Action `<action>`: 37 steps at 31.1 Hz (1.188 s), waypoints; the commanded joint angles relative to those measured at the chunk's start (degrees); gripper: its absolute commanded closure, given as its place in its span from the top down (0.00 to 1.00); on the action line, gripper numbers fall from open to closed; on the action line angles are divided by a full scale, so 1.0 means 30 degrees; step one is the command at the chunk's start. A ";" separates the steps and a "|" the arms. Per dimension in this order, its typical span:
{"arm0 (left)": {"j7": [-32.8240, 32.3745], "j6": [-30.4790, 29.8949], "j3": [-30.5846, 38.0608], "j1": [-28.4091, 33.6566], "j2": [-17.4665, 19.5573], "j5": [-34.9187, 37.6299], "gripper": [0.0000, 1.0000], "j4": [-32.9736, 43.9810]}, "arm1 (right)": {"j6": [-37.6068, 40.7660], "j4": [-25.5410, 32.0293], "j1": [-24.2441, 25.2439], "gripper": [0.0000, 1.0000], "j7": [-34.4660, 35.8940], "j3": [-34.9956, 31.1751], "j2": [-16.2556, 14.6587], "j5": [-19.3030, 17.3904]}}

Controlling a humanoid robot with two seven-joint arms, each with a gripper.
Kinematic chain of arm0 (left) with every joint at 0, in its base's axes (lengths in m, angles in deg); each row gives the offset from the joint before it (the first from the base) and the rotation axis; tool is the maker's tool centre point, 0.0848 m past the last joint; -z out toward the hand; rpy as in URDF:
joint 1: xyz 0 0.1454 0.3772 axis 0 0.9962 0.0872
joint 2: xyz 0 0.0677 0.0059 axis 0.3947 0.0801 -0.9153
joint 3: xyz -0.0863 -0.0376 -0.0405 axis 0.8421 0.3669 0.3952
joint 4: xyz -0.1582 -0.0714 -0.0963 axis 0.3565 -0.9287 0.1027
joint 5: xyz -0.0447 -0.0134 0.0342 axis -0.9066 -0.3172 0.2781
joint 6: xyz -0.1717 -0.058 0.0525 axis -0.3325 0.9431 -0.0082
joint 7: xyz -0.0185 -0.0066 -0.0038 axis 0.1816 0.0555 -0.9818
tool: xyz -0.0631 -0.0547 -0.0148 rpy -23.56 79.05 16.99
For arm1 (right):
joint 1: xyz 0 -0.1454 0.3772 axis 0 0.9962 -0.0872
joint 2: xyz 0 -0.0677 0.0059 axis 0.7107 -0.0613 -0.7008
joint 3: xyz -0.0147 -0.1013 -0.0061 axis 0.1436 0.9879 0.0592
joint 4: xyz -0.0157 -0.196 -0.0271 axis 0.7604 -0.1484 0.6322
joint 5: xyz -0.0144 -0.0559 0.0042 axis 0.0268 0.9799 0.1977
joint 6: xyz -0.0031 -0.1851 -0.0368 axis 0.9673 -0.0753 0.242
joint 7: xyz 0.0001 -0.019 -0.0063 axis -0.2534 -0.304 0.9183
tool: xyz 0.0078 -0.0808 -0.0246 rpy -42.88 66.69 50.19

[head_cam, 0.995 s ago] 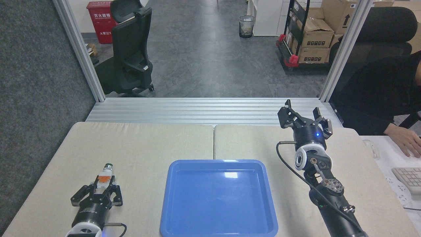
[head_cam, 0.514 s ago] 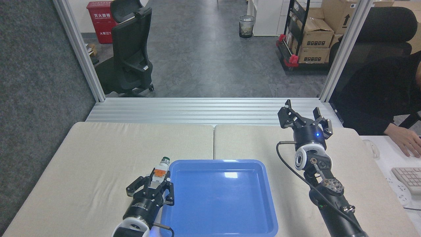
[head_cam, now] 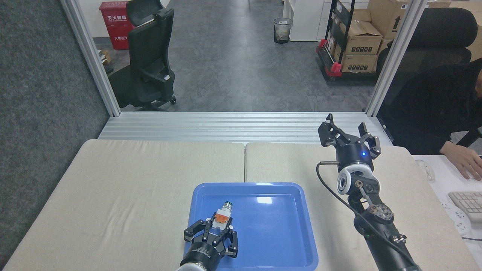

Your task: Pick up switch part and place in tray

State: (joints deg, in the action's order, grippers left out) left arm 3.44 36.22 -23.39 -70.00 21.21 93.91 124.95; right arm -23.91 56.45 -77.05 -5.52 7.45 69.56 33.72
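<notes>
The switch part (head_cam: 222, 217), a white-grey block with an orange section, silver collar and green cap pointing away from me, is held in my left gripper (head_cam: 217, 227), which is shut on its body. Gripper and part hang over the left half of the glossy blue tray (head_cam: 271, 188) at the table's front centre. My right gripper (head_cam: 348, 132) stands raised at the back right of the table, its jaws spread open with nothing between them.
The tray lies on a beige padded table (head_cam: 131, 180) with a seam down the middle. A person's hand (head_cam: 465, 160) rests by a keyboard (head_cam: 469, 203) on the white desk at right. An aluminium rail (head_cam: 241, 126) borders the far edge.
My left gripper has carried the switch part rightward from the table's left side, past the tray's left rim, to above the tray's left half. The right arm has stayed still.
</notes>
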 commanded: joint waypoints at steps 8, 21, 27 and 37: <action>0.0020 0.0735 -0.2252 -0.0410 -0.1204 0.0140 1.00 -0.0457 | 0.0016 -0.0018 0.0000 1.00 -0.0005 -0.0010 0.0017 0.0000; 0.3063 0.0355 0.4770 -0.6294 -0.0766 -0.2606 1.00 -0.1154 | 0.0016 -0.0018 0.0000 1.00 -0.0005 -0.0010 0.0017 0.0000; 0.5581 -0.1548 0.7971 -0.8612 0.2949 -0.5862 1.00 -0.5283 | 0.0016 0.0010 0.0000 1.00 -0.0005 -0.0010 0.0017 0.0000; 0.8281 -0.3160 0.8090 -0.7738 0.6677 -0.8122 1.00 -0.9449 | 0.0016 -0.0018 0.0000 1.00 -0.0005 -0.0010 0.0017 0.0000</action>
State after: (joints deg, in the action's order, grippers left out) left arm 25.63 29.30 -9.50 -92.13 27.95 75.92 113.02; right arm -23.90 56.46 -77.05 -5.51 7.42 69.60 33.72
